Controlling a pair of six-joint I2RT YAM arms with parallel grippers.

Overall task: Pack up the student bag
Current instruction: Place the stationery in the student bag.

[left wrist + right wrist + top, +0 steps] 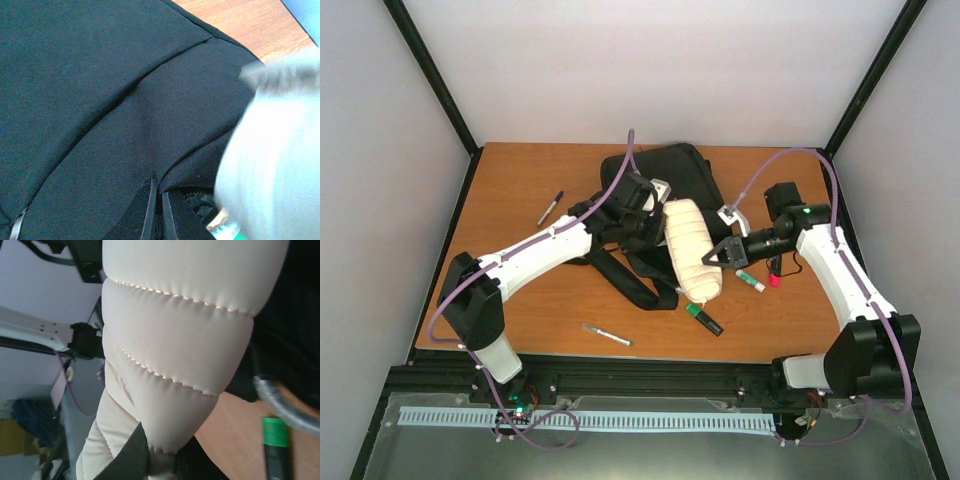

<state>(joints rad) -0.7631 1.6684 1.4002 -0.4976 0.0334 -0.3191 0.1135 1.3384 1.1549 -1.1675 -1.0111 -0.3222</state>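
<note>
The student bag (685, 175) lies toward the back middle of the tabletop (520, 280), its black straps trailing toward the near edge. A cream quilted pouch (692, 250) is held up slantwise over the bag's right side, its near end above the wood.

The right claw (712, 256) comes in from the right and pinches the pouch at its right side, around the middle. In the wrist view, cream fabric is squeezed between the two dark fingers (134, 457).

The left claw (156, 200) is low over the bag's black cloth, its fingers drawn almost together with only a sliver between them. I cannot tell whether any fabric is caught there.

Loose things lie around: a green highlighter (703, 318) just below the pouch, a black pen (550, 207) at the left, and another pen (607, 335) near the front edge
</note>
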